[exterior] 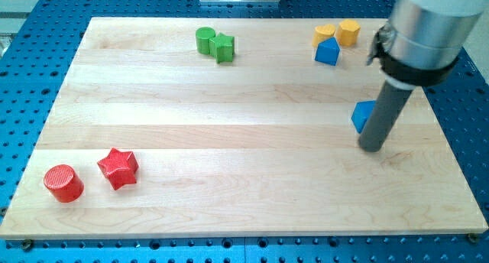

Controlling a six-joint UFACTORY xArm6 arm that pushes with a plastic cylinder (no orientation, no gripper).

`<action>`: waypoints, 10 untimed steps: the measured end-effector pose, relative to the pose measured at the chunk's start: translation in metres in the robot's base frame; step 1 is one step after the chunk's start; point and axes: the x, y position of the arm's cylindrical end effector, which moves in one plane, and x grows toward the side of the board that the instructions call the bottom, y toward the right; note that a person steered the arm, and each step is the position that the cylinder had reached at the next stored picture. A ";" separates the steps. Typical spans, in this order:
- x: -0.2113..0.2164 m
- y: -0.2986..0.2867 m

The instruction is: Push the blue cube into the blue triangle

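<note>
The blue cube (361,115) lies on the wooden board's right side, partly hidden behind my rod. My tip (372,147) rests on the board just below the cube, seemingly touching its lower right side. The blue triangle (327,51) sits near the view's top right, well above the cube and slightly to its left.
Two yellow blocks (325,34) (349,32) sit just above the blue triangle. A green cylinder (205,40) and a green block (224,47) stand at top centre. A red cylinder (63,183) and a red star (118,168) lie at bottom left. The board's right edge (447,133) is close to my tip.
</note>
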 end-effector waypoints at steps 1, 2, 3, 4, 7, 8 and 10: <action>-0.058 -0.006; -0.066 0.002; -0.057 0.011; -0.058 0.011; -0.096 -0.008; -0.127 -0.018; -0.107 -0.094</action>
